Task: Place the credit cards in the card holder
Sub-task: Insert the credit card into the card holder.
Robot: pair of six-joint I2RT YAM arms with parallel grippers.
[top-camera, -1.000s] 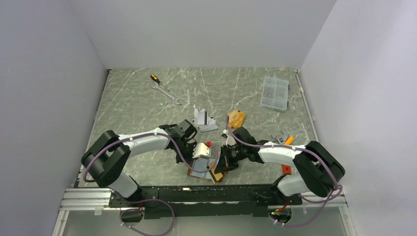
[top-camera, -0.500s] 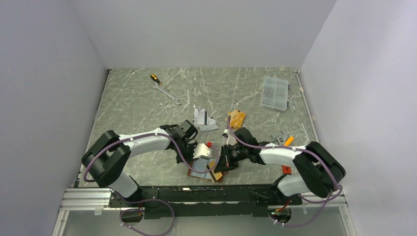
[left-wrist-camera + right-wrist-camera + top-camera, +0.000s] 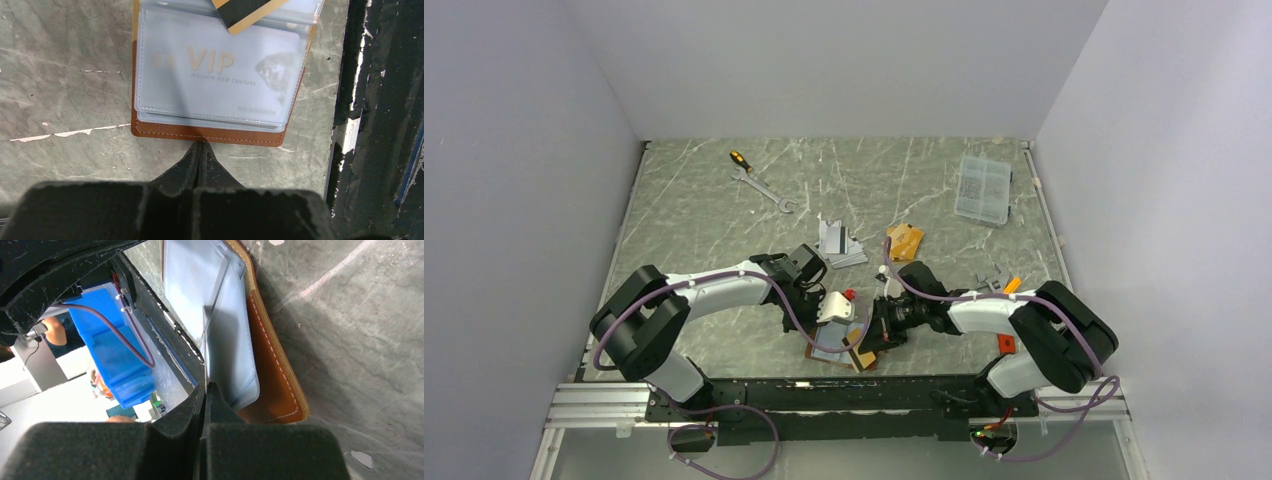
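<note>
Left gripper (image 3: 201, 148) is pinched shut on nothing, its tips right at the stitched near edge of the tan-brown leather folding card holder (image 3: 210, 135). The holder lies open with its pale clear sleeves up and a pale card lettered VIP (image 3: 215, 67) inside the top one. Opposite, we see the right gripper (image 3: 205, 388) clamped on a gold-orange plastic credit card with a dark stripe (image 3: 248, 11), whose corner overlaps the sleeves' far edge. All this rests on the green-grey marbled table (image 3: 694, 230), just beside the black rail (image 3: 380, 125) at its near edge; plain white walls (image 3: 524, 150) close three sides. Beyond the grippers lie a clear plastic compartment box (image 3: 984, 188), fanned silver-grey cards (image 3: 840, 243), a few gold-orange cards (image 3: 905, 240), a steel spanner (image 3: 766, 190) and a small orange-and-black-handled screwdriver (image 3: 739, 158). Bare marble runs along the left side.
</note>
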